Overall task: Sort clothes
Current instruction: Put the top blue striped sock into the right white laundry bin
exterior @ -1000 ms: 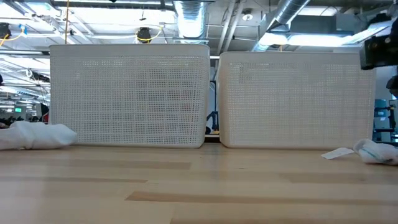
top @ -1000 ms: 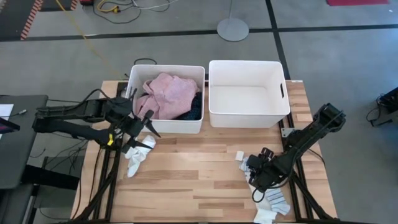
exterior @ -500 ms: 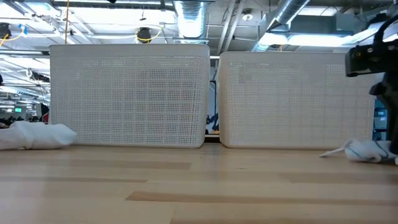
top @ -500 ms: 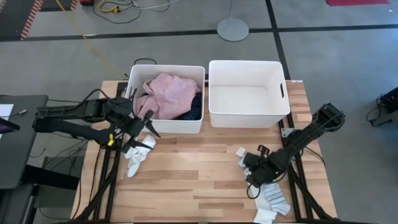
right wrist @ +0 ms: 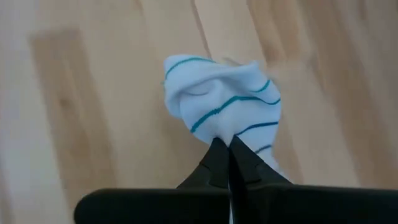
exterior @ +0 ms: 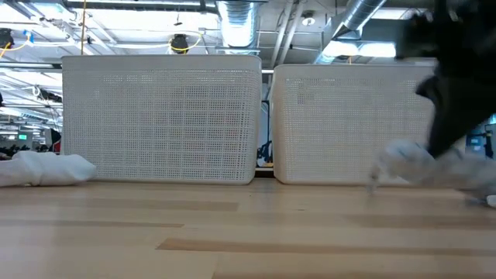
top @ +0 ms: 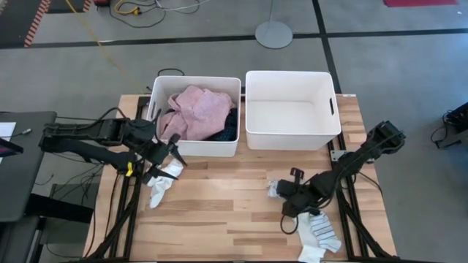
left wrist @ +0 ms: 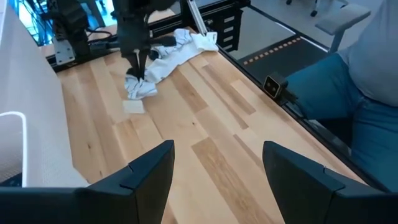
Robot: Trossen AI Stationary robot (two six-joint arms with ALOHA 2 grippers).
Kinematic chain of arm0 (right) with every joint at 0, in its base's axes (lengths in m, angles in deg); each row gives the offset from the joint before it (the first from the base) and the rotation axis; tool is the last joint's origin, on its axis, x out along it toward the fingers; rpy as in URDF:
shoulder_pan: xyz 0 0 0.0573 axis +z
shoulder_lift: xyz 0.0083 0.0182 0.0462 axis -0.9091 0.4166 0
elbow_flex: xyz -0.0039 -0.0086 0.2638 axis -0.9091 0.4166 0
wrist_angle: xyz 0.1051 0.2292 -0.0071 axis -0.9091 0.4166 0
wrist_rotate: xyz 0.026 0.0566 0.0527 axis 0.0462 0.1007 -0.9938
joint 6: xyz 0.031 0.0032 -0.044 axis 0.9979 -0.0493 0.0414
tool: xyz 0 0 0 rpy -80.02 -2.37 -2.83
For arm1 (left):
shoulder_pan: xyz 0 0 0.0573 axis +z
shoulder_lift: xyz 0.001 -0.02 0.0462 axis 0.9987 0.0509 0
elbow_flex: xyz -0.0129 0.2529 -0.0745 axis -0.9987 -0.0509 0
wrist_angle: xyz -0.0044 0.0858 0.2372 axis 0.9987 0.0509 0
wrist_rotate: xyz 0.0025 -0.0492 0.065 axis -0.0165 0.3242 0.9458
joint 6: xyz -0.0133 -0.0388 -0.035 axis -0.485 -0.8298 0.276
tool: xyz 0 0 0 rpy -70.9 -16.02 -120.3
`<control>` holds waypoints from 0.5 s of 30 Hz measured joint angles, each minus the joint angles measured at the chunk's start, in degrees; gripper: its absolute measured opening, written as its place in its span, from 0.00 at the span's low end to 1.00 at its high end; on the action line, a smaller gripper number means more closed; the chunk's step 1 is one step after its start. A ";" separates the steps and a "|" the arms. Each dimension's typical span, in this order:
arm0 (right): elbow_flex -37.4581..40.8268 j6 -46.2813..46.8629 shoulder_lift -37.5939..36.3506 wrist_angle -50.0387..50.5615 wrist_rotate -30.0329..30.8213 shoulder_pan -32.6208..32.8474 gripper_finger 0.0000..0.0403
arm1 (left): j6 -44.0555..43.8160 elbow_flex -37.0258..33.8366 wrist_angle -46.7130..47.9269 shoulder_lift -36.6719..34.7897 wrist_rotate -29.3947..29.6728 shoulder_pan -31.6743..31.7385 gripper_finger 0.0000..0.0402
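Right gripper (right wrist: 227, 144) has its jaws clenched on a striped sock (right wrist: 219, 102) near the bench's (top: 219, 212) right edge; left gripper (left wrist: 214, 163) jaws released

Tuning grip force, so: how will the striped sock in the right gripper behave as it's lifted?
Probably floppy: the striped sock bunches in folds ahead of the right gripper, whose fingers are pinched shut on one edge. It will likely dangle and swing rather than hold shape. It looks thin and light, so a small pinch may do, though the fabric could slip.
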State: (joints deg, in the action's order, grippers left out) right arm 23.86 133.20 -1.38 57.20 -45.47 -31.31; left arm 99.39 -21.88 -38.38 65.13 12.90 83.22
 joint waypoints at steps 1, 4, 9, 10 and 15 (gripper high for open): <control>-1.28 -1.93 0.00 0.04 0.33 -0.48 0.00 | -0.10 0.00 0.00 0.00 0.06 -0.17 0.59; -5.40 -8.05 0.00 0.07 0.80 -2.06 0.00 | -0.09 0.00 -0.01 0.00 0.26 -0.41 0.59; -12.38 -19.15 0.00 -1.21 3.40 -3.73 0.00 | 0.07 0.00 -0.17 0.00 2.37 -0.41 0.59; -13.57 -21.94 -0.02 -2.25 3.67 -4.17 0.00 | 0.33 0.00 -0.45 0.02 2.43 -0.41 0.59; -18.21 -36.10 -0.02 -10.48 4.06 -6.25 0.00 | 1.55 -0.07 -5.24 2.12 2.41 -0.62 0.59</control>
State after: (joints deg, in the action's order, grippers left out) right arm 5.65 97.10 -1.40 46.72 -41.41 -37.56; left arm 100.94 -21.94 -43.62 67.25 15.31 82.60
